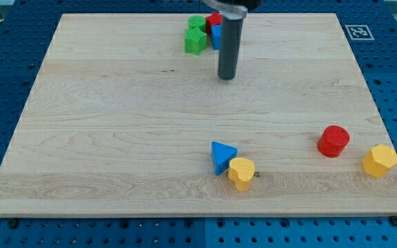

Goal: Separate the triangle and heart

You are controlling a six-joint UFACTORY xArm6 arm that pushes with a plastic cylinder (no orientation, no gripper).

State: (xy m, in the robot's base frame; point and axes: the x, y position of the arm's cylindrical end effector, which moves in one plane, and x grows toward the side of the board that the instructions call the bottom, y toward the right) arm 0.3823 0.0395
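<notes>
Claw-less, our tip (227, 77) hangs low, well up the view from the touching blue wooden triangle (221, 156) and yellow heart (241, 172); a centred push risks shoving both together.

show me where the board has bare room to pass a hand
Bare: the whole view's left half, and the wide band between my tip and the blue triangle touching the yellow heart. Crowded: the top cluster around the green block; red cylinder and yellow hexagon at lower right.

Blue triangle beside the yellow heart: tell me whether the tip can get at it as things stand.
Probably yes. My tip sits toward the view's top, and only bare board lies between it and the blue triangle, which touches the yellow heart at the view's bottom.
</notes>
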